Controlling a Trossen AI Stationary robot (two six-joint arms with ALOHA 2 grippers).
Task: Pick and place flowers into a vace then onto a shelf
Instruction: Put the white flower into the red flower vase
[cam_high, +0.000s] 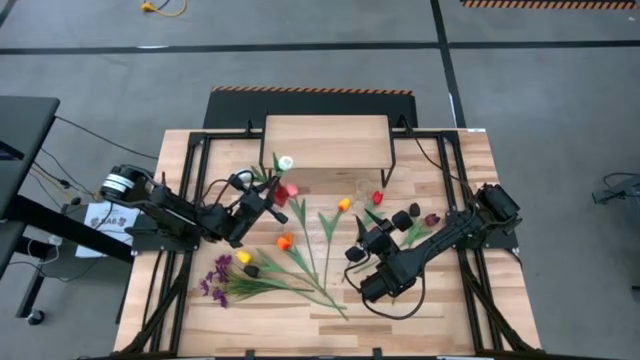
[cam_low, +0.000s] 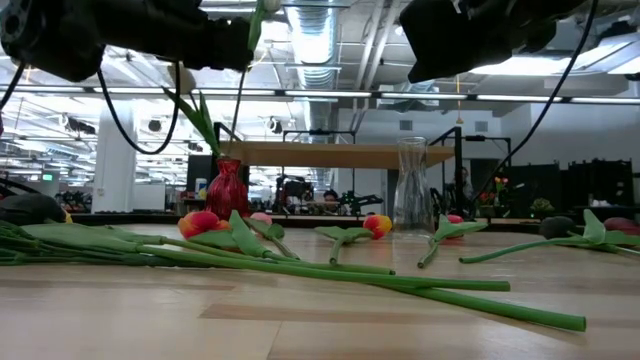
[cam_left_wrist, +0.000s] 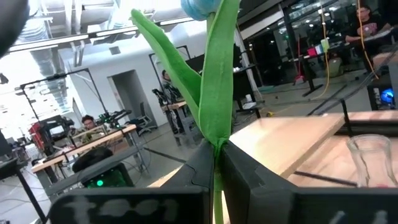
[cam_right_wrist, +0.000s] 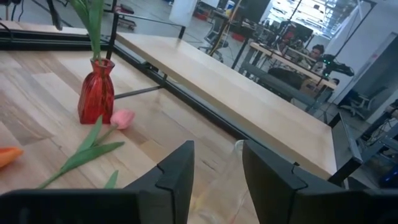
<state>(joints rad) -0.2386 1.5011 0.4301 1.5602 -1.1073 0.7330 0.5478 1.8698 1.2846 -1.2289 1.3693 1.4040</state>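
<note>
A: Green stem pinched in the closed left pincer, standing in the red vase before the shelf?
B: Yes; right pincer half open around the glass vase

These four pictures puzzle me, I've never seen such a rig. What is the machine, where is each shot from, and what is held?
Two dark robot arms work at a wooden table. One camera looks down from above, one sits at tabletop level, one rides on each wrist. The left gripper is shut on a light blue tulip, its stem reaching into a red vase. The right gripper stands half open around a clear glass vase. Loose flowers lie on the table; the shelf stands behind.
</note>
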